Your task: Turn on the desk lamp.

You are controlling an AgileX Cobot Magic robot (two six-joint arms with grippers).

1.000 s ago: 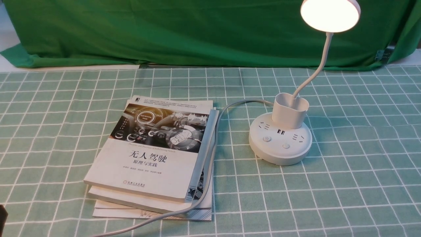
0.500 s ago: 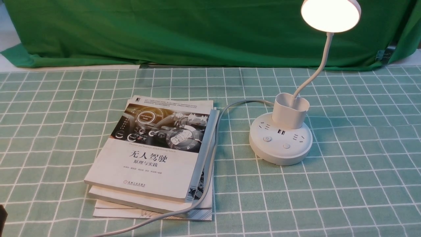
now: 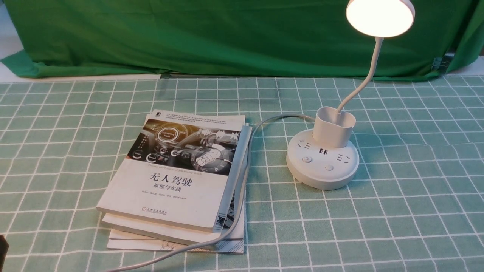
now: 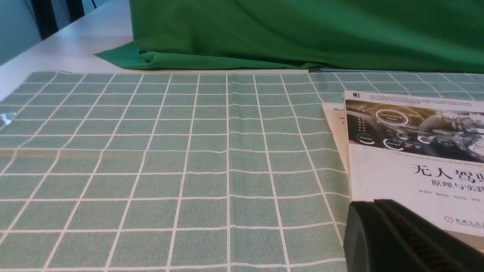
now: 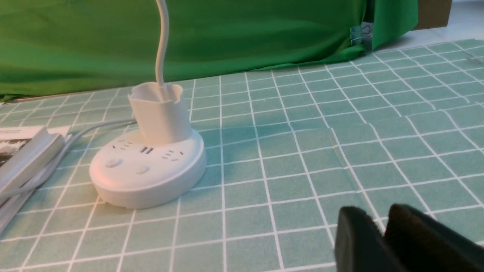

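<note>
The white desk lamp stands at the right of the checked cloth in the front view. Its disc head [image 3: 379, 17] glows brightly at the top, above the thin gooseneck [image 3: 368, 77], the cup holder [image 3: 334, 126] and the round base [image 3: 340, 175] with two buttons [image 3: 307, 159]. The base also shows in the right wrist view [image 5: 147, 185]. My right gripper [image 5: 380, 217] is partly open and empty, low over the cloth, well apart from the lamp. My left gripper [image 4: 374, 204] is shut and empty beside the near corner of the books. Only a dark sliver of it [image 3: 2, 247] shows in the front view.
A stack of books [image 3: 177, 177] lies left of the lamp, with the lamp's white cord [image 3: 242, 189] running along its right edge toward me. A green backdrop cloth [image 3: 227, 37] hangs along the table's far edge, with a metal clip [image 3: 438, 62] at the right.
</note>
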